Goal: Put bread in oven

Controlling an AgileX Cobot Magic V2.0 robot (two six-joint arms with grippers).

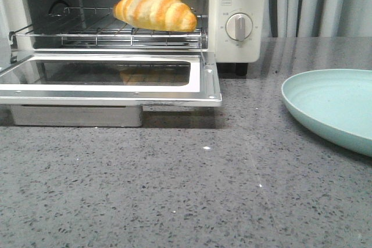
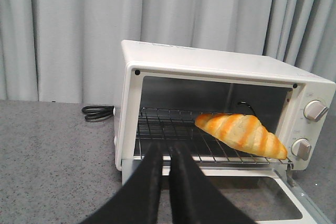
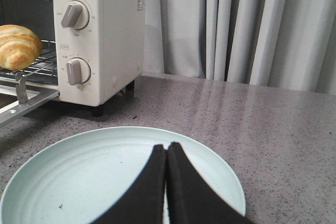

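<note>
The bread [image 1: 156,9] lies on the wire rack [image 1: 75,32] inside the cream-white oven [image 1: 235,45], toward the rack's right side. The oven door [image 1: 110,79] hangs open and flat. The bread also shows in the left wrist view [image 2: 241,134] and, partly, in the right wrist view [image 3: 18,45]. My left gripper [image 2: 165,149] is shut and empty, in front of the open oven, apart from the bread. My right gripper [image 3: 167,147] is shut and empty, above a pale green plate [image 3: 79,177]. Neither gripper shows in the front view.
The pale green plate [image 1: 334,105] sits empty on the grey speckled counter at the right. Round dials [image 1: 239,27] are on the oven's right panel. A black cord [image 2: 97,112] lies beside the oven. Grey curtains hang behind.
</note>
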